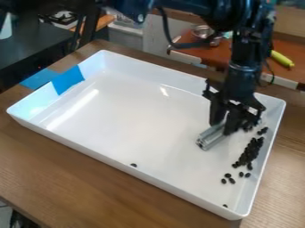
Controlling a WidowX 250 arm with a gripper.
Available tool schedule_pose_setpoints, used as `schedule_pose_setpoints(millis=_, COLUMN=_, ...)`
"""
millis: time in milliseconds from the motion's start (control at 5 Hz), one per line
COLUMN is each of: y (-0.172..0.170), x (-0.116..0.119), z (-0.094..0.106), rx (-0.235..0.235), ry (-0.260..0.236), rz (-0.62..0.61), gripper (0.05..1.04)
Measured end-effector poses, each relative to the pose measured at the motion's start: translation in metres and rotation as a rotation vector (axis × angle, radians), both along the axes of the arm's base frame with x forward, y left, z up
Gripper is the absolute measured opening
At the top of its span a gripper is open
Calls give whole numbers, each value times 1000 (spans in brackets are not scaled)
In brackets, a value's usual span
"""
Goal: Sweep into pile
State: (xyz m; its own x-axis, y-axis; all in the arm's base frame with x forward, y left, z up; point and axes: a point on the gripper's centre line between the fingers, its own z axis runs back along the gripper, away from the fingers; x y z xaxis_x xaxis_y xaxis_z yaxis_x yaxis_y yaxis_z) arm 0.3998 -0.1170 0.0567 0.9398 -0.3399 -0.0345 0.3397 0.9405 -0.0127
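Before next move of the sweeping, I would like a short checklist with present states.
1. Gripper holds the grey bar: ok.
2. Bar touches the floor of the tray: cannot tell.
3. Most black pieces gathered near the tray's right side in view: ok.
4. Lone piece by the front wall joined to them: not ok.
5. Piece near the front right corner joined: not ok.

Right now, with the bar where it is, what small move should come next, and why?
I'd probably have the gripper shift the grey bar toward the tray's near corner, beyond the loose dark pieces. They lie scattered on that side of the main dark cluster, and the bar is left of it, so from beyond them it could likely push them back in.
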Motion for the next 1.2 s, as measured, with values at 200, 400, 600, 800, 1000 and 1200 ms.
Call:
schedule_pose_setpoints(millis=200, y=-7, x=-2, z=-1, rx=-2, ry=2, rz=-8, gripper=351)
schedule_pose_setpoints(millis=400, y=-11, x=-3, z=-1, rx=-8, ry=3, rz=-11, gripper=351)
schedule_pose_setpoints(millis=600, y=-11, x=-4, z=-1, rx=-17, ry=4, rz=-14, gripper=351)
schedule_pose_setpoints(millis=800, y=2, x=-9, z=9, rx=-47, ry=-2, rz=11, gripper=351)
schedule_pose_setpoints(millis=1000, y=36, x=-12, z=44, rx=-88, ry=-61, rz=78, gripper=351)
schedule_pose_setpoints(millis=1200, y=72, x=-14, z=71, rx=-139, ry=-101, rz=130, gripper=351)
